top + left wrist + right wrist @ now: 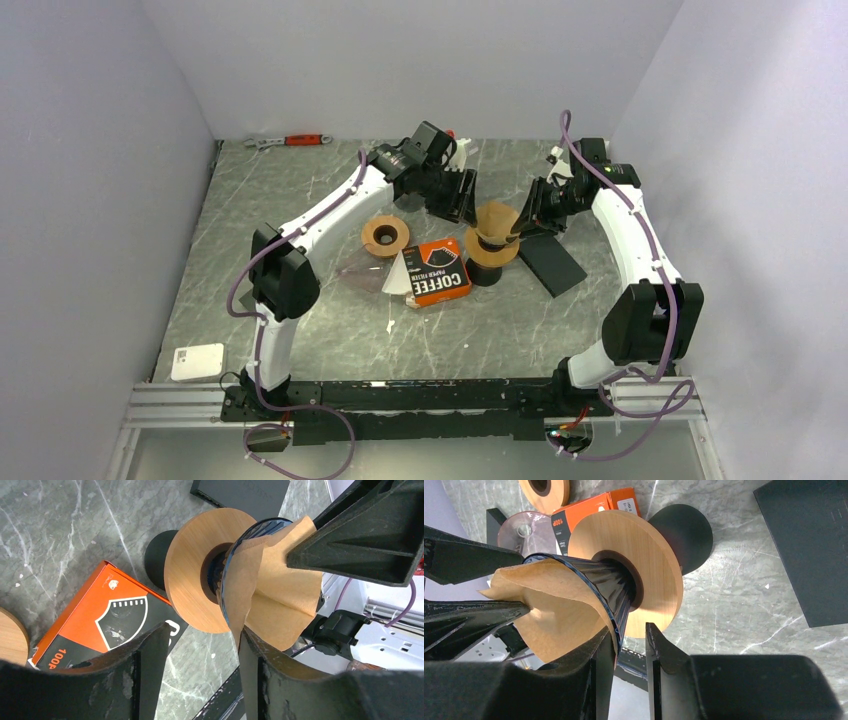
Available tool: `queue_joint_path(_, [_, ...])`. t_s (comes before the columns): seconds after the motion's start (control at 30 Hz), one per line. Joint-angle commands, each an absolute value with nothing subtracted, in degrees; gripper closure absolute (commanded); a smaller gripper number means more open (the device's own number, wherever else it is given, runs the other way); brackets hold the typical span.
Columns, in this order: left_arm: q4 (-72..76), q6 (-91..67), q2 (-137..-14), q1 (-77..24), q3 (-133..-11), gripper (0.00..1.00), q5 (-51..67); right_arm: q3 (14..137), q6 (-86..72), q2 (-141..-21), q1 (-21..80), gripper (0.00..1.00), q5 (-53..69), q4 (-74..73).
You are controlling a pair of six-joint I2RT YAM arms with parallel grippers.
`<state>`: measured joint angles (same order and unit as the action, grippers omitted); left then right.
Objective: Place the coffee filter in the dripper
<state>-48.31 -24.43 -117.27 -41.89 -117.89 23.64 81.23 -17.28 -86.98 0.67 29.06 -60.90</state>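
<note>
We are looking at the brown paper filter point(549, 610) already sitting inside the dripper point(624, 545), its loose upper edge sticking up past the dark glass rim. The dripper, with its round wooden collar, is standing on a black base in the middle of the table point(330, 340), just right of an orange coffee box point(437, 271).

Our right gripper point(629, 630) is reaching in from the right and is slightly open around the dripper's rim. Its jaws are standing narrow, one finger inside against the paper and the other outside the glass.

Our left gripper point(202, 630) is hanging at the far left side of the dripper. Its jaws are standing apart, and between them we are seeing the edge of the dripper's wooden collar, the box and the table. One fingertip is lying right at the filter's edge; we cannot tell whether it is touching.

A second wooden ring point(385, 234) is lying left of the box, and a flat black slab point(552, 264) is lying right of the dripper. A red-handled wrench point(292, 141) is resting at the far edge, and a small white box point(197, 361) is sitting at the near left.
</note>
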Motion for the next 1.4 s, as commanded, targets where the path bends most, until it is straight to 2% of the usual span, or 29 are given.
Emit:
queue_joint_path(0.0, [-48.47,-23.04,-117.02,-42.26,-119.7,0.41,22.25,83.3,-16.41,-85.45,0.45,0.68,28.91,-60.02])
queue_joint_path(0.37, [-41.54,-23.72,-113.97,-42.27,-118.68,0.31,22.49,88.48,-17.38,-83.53,0.46,0.52,27.5,-60.95])
queue_joint_path(0.47, [-38.0,-23.11,-111.84,-42.17,-116.66,0.27,21.19,89.22,-17.48,-82.88,0.44,0.5,27.09,-60.45])
queue_joint_path(0.73, [-24.91,-21.84,-104.09,-41.59,-107.98,0.19,18.33,91.76,-18.1,-81.34,0.44,0.35,25.99,-58.38])
queue_joint_path(0.83, [-22.13,-21.63,-102.9,-41.4,-106.4,0.19,18.59,92.1,-17.97,-81.63,0.44,0.34,26.11,-58.39])
queue_joint_path(1.07, [-24.8,-21.28,-105.6,-41.3,-109.64,0.29,23.8,91.43,-18.28,-82.79,0.44,0.38,27.37,-59.18])
queue_joint_path(1.13, [-26.66,-21.64,-106.83,-41.52,-111.27,0.28,24.19,91.75,-18.15,-83.73,0.44,0.38,27.61,-60.13])
queue_joint_path(1.37, [-42.48,-20.22,-114.29,-43.1,-122.63,0.25,21.01,89.58,-16.33,-86.26,1.01,0.19,28.25,-61.24])
